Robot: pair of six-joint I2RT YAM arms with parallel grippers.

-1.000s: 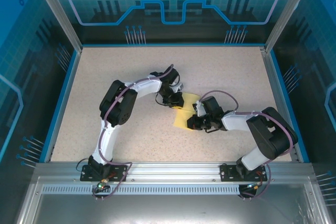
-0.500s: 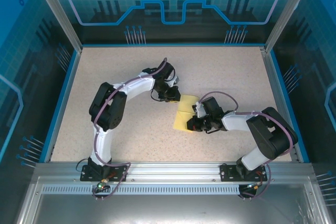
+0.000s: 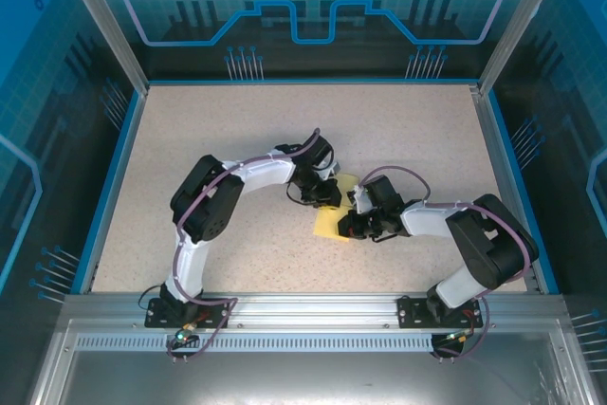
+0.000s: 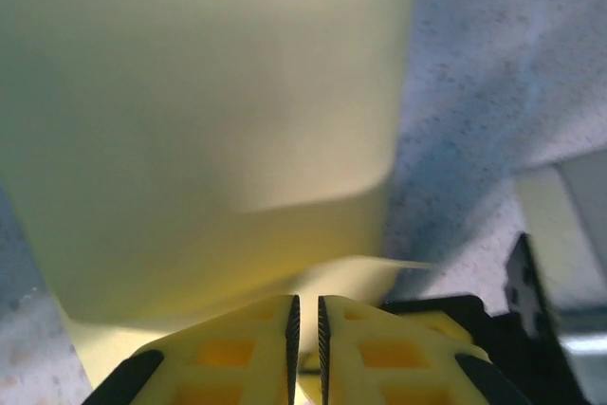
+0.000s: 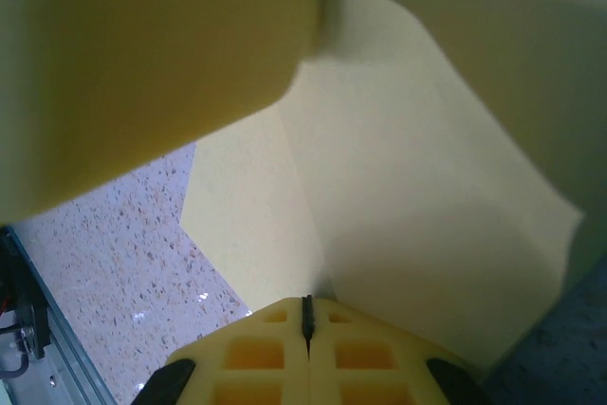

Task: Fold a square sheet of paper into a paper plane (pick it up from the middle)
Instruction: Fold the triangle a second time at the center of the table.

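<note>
The pale-yellow square sheet of paper (image 3: pixel 329 223) lies mid-table between both grippers, partly folded. My left gripper (image 3: pixel 322 194) is over its far part, jaws a narrow slit apart, at a curled edge of the sheet (image 4: pixel 379 267). The rest of the paper (image 4: pixel 209 92) rises like a wall just ahead of that gripper (image 4: pixel 305 299). My right gripper (image 3: pixel 352 225) sits at the sheet's near right side. In its wrist view that gripper (image 5: pixel 306 299) is shut, tips against the paper (image 5: pixel 408 168) where a crease starts; one half lifts to the right. A blurred yellow left finger (image 5: pixel 142 64) looms above.
The speckled table (image 3: pixel 218 130) is ringed by a blue rim (image 3: pixel 112 187) and transparent enclosure walls. A metal rail (image 3: pixel 303 315) carrying both arm bases runs along the near edge. Both arms bend inward and meet close together at the centre.
The left gripper swung out past the sheet's far left corner, then came back right and nearer, over the paper's far part, which now shows less. The right gripper stayed put.
</note>
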